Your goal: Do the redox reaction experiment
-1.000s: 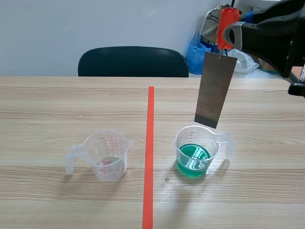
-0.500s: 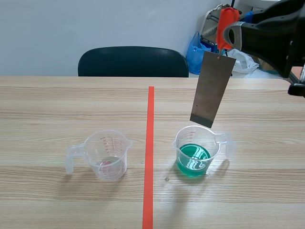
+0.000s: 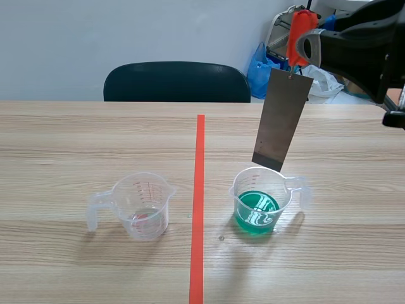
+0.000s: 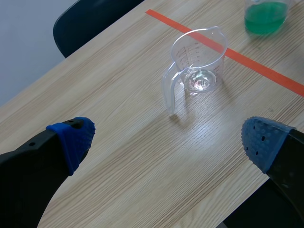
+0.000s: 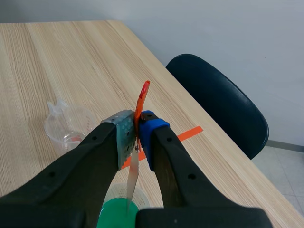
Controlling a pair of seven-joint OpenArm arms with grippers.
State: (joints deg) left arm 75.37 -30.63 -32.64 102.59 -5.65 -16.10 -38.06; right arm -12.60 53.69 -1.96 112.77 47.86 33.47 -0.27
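So my right pincer (image 5: 137, 137) grips the orange clip (image 3: 299, 31) dangling a grey metal strip (image 3: 281, 120) over the clear cup of green liquid (image 3: 258, 206); next, lower it straight in. Left pincer (image 4: 167, 140) gapes wide.

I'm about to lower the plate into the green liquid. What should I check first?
1. Grip: right jaws shut on orange clip: ok.
2. Hang: metal plate hangs from the clip, slightly tilted: ok.
3. Alignment: plate tip over cup of green liquid, per right wrist view: ok.
4. That cup upright: ok.
5. Plate dipped: not ok, tip above liquid.
6. Other arm: left jaws open, short of clear cup: ok.
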